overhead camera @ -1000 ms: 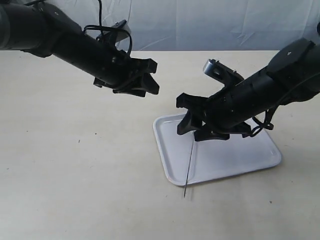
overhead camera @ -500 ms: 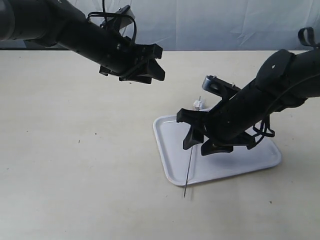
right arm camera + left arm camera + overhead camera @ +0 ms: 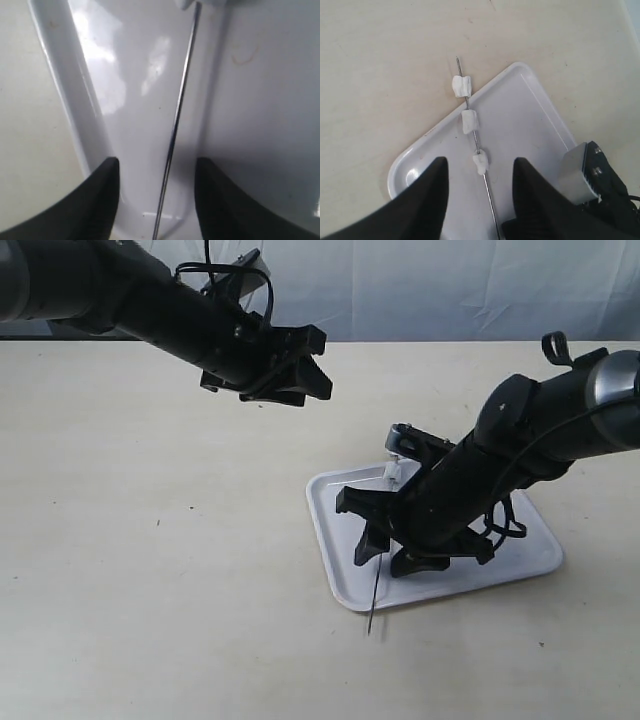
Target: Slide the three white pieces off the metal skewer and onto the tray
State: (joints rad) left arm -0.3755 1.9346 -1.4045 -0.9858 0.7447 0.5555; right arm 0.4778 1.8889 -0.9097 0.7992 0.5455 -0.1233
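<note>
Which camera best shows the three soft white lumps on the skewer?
Left wrist view: all three soft white lumps show clearly, spaced along the thin grey metal skewer. Exterior view catches only one; right wrist view shows perhaps a sliver.

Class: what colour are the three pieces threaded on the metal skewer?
White; the three pieces show best in the left wrist view.

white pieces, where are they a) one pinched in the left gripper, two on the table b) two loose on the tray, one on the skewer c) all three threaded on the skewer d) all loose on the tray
c, since the left wrist view shows the three white pieces spaced along the metal skewer, with none lying loose on the tray.
</note>
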